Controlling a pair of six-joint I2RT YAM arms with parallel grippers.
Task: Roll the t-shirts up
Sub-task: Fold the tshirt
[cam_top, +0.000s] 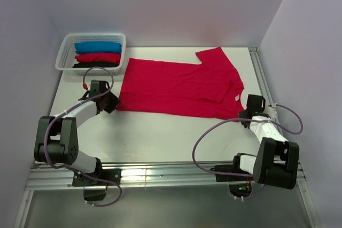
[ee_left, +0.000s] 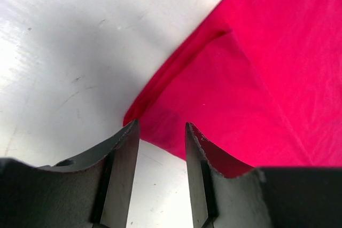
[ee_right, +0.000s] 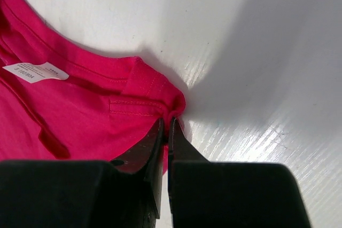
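Crimson-red soft cloth t-shirt [cam_top: 181, 86] lies spread flat across the middle of a white desk [cam_top: 160, 137], hem toward the left, neck and small white neck label [ee_right: 36, 71] toward the right. The left end effector [ee_left: 162, 132] sits at the near hem corner with its jaws parted; the cloth's corner lies in the gap but is not pinched. The right end effector [ee_right: 166, 126] is at the near shoulder beside the collar, its jaws squeezed together on a fold of the shirt's edge. At the far left corner a white plastic mesh basket [cam_top: 64, 52] holds three rolled cloth bundles [cam_top: 98, 57]: blue, red and black. This looks like the start of the rolling step, taking hold of the near edge. Next, the left side likely needs to close on its corner so both ends lift and turn over together, keeping the roll even.
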